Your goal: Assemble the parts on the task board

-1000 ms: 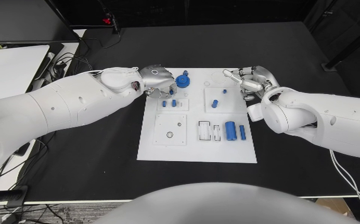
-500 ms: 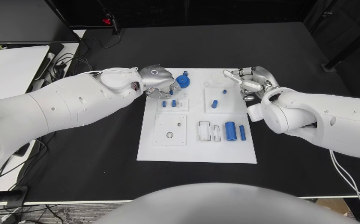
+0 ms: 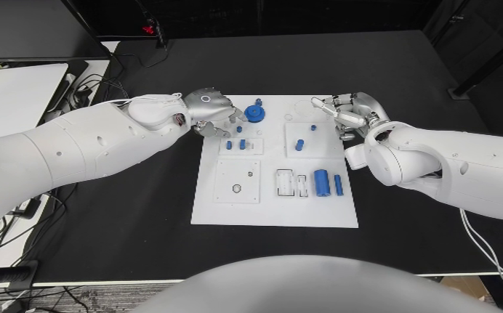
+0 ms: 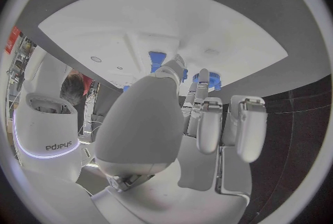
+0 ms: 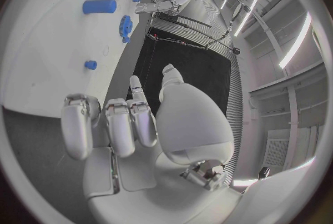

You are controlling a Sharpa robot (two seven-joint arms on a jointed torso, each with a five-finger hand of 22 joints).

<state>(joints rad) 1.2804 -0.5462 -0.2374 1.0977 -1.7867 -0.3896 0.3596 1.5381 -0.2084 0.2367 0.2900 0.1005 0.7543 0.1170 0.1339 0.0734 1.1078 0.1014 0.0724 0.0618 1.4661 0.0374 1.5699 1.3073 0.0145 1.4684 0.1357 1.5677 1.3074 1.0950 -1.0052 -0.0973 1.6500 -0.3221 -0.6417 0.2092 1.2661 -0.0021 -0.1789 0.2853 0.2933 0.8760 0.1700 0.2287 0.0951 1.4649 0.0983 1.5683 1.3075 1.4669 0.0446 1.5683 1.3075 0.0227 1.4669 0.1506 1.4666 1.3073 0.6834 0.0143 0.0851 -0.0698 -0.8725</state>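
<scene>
1. Left hand poised over the far left corner of the task board, fingers drawn close together beside the blue gear; nothing seen between them (whether any fingertip touches the gear cannot be told).
2. Right hand parked at the board's far right edge, fingers curled inward on nothing, probably kept out of the working zone.
3. Small blue pegs standing upright in a raised square near the left hand, two more pegs in the neighbouring square.
4. Two blue cylinders lying flat at the board's near right, beside open slots, likely awaiting insertion.
5. Judged: gear handling in hand, assembly unfinished.
</scene>
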